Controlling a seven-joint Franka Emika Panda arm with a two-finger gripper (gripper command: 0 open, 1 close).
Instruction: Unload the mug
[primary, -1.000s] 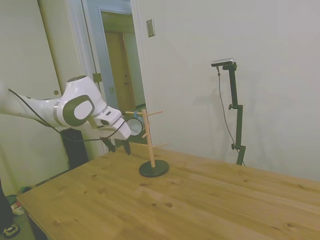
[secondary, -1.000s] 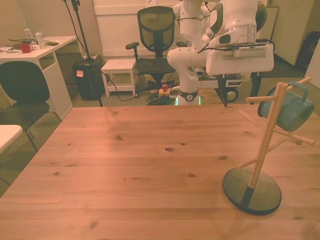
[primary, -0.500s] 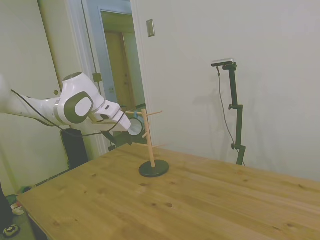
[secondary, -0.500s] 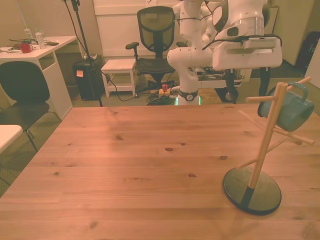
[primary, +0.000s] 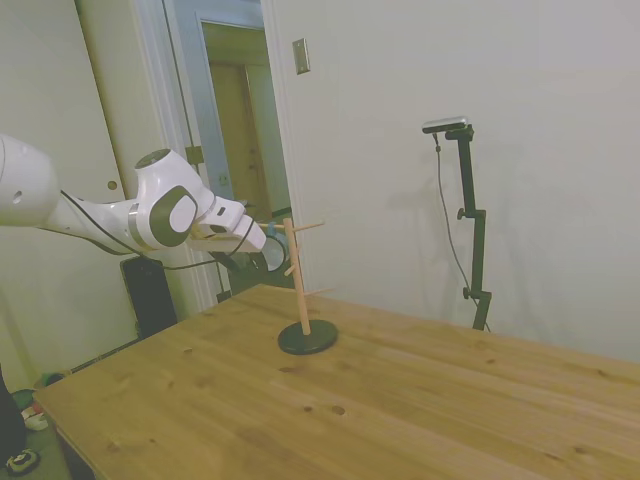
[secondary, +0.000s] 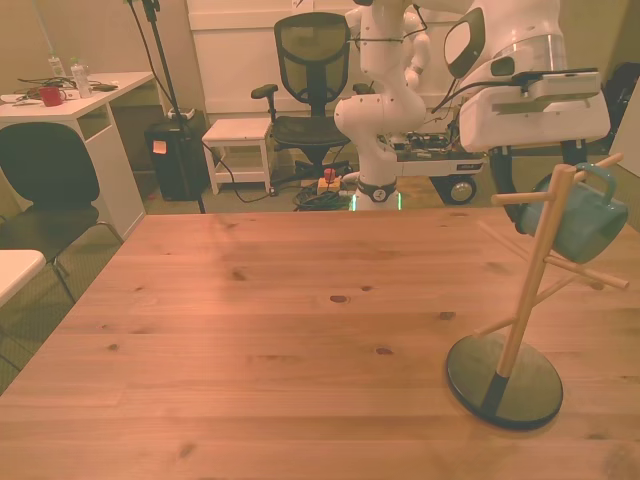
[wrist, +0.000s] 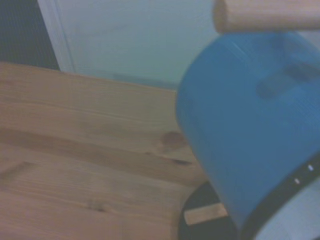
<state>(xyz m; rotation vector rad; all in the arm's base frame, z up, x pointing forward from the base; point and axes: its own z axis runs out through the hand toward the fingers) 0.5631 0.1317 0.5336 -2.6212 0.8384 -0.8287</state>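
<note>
The gripper (secondary: 540, 165) hangs above the table's far edge, just behind the mug (secondary: 580, 215); its dark fingers (secondary: 503, 170) point down, one either side of the mug's far end, but whether they touch it cannot be told, nor how wide they stand. The mug hangs tilted by its handle on an upper peg of the rack (secondary: 520, 300), at the front view's right. The rack's dark base stands on the table (secondary: 260, 330). Close up, the mug's blue wall (wrist: 250, 130) sits under a peg (wrist: 265, 15).
</note>
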